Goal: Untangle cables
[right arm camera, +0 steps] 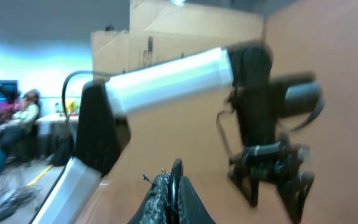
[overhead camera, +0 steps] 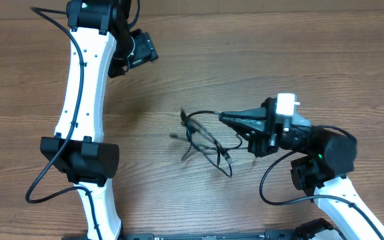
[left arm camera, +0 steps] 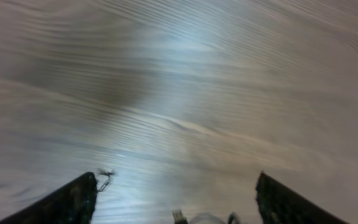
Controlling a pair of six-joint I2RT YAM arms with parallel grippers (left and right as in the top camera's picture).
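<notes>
I read the right fingers (overhead camera: 240,121) as clenched on one strand of the cables (overhead camera: 205,139). The cables hang as a loose black tangle above the middle of the desk (overhead camera: 279,53), beginning at those fingertips. The left fingers (left arm camera: 73,199) are released and spread wide above the desk, well apart from the tangle.

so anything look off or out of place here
Nothing spilled or damaged. The only mess is the cables, a loose tangle hanging above the table, with the right gripper pinching one strand and the left gripper open, well away.
</notes>
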